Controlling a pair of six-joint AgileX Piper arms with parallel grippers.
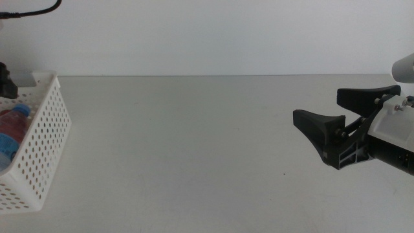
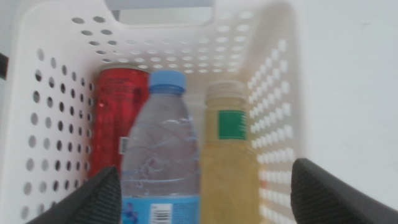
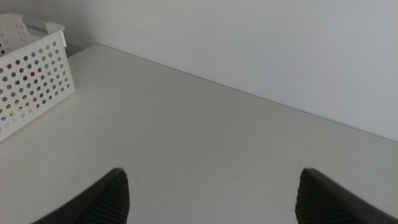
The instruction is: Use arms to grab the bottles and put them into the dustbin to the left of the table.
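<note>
All three done we reckon: soda can (image 2: 118, 118), water bottle (image 2: 163, 155), tea bottle (image 2: 228, 155) lying in dustbin (image 1: 48, 149), frame left. Left gripper (image 2: 205, 193) empty, jaws spread, right over bin; careless retreat could snag rim, tip it. Right gripper (image 1: 346, 116) frame right, jaws wide, empty.

The table (image 1: 194, 149) is a plain, matte off-white surface extending to a pale wall. One item rests directly on it: the white perforated dustbin (image 1: 45, 149), standing upright at the table's left edge. In the right wrist view the dustbin (image 3: 31, 74) sits near the table's far edge, close to the wall.
</note>
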